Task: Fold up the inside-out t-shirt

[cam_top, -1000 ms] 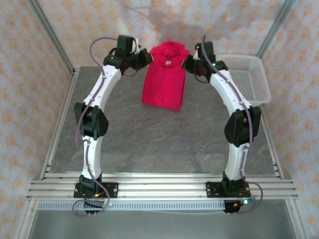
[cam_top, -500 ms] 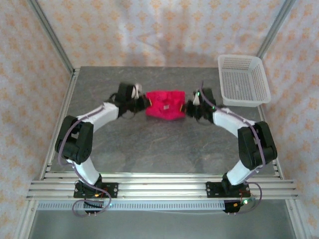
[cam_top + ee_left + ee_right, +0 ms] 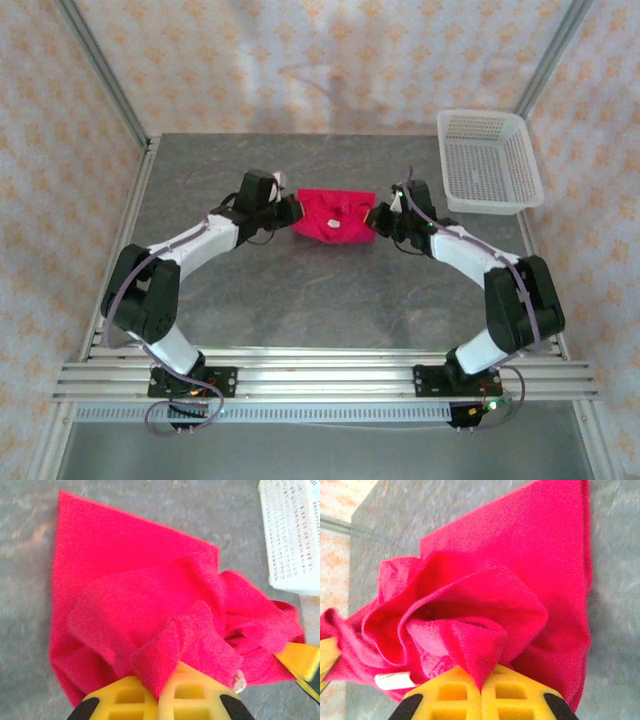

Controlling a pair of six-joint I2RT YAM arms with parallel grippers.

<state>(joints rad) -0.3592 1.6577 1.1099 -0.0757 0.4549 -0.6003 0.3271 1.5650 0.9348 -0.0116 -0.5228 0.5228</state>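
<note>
Where shirt [image 3: 335, 216] was held aloft one second ago, now held low over bench [image 3: 330, 295], crumpled between left tool [image 3: 292, 211] and right tool [image 3: 378, 217], each clamped on cloth edge. Lay-down judged not yet done; smoothing needed.

T-shirt [image 3: 333, 215]: plain red, soft, hanging between my claws, its lower part smooth. It is held over the table [image 3: 300, 300], far half, about centre. My left claw [image 3: 291, 209] pinches a fold at one end and my right claw [image 3: 377, 216] at the other. The small white tag [image 3: 395, 681] is exposed.
</note>
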